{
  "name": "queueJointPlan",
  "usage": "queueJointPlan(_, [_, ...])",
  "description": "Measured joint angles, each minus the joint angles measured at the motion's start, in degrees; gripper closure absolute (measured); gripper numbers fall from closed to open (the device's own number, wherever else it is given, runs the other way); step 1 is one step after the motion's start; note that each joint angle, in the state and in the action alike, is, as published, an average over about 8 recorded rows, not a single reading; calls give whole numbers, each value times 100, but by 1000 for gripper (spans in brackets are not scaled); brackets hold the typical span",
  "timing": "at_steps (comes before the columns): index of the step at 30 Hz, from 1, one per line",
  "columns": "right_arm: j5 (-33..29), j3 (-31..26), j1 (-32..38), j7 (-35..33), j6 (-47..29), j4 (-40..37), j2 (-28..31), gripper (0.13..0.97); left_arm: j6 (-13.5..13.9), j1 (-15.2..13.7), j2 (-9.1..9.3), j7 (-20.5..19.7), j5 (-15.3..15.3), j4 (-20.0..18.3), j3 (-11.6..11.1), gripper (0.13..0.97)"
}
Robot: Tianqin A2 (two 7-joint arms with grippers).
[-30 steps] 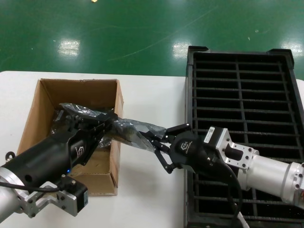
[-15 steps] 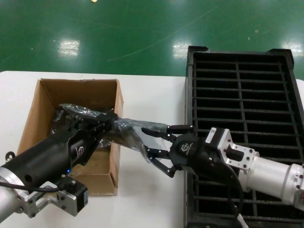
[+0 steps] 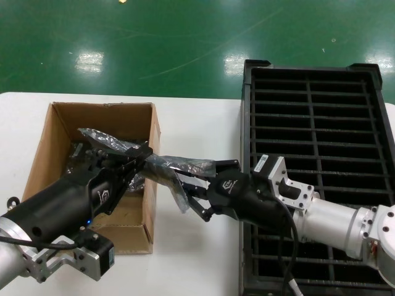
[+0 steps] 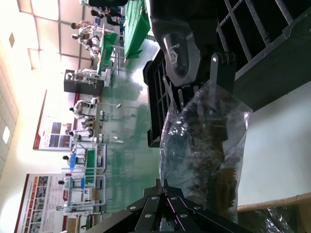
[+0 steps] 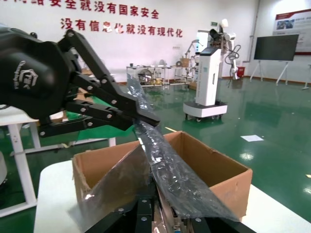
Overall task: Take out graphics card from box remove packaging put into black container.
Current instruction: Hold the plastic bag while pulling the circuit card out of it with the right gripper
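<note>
The packaging, a crinkly grey bag, stretches in the air from over the brown box toward the black container. A dark shape inside it, seen in the left wrist view, is the graphics card. My left gripper is shut on the bag's edge above the box's right wall. The right gripper stands open over the table with the bag's other end between its fingers. The right wrist view shows the bag running from its jaws up to the left gripper.
The box sits on a white table, the slotted black container to its right, with my right arm lying across it. More shiny plastic shows inside the box. Green floor lies beyond the table's far edge.
The right gripper opened, then slid left so that its fingers now surround the bag's free end. The left gripper has held still with the bag.
</note>
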Motion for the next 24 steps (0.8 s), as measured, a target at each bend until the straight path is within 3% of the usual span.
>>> queueJointPlan(11, [52, 150, -101, -37, 157, 126, -10, 908, 0, 0, 0, 0, 0, 0, 0, 957])
queueJointPlan(24, [278, 435, -774, -29, 135, 1255, 591, 908, 0, 0, 0, 0, 0, 0, 0, 957])
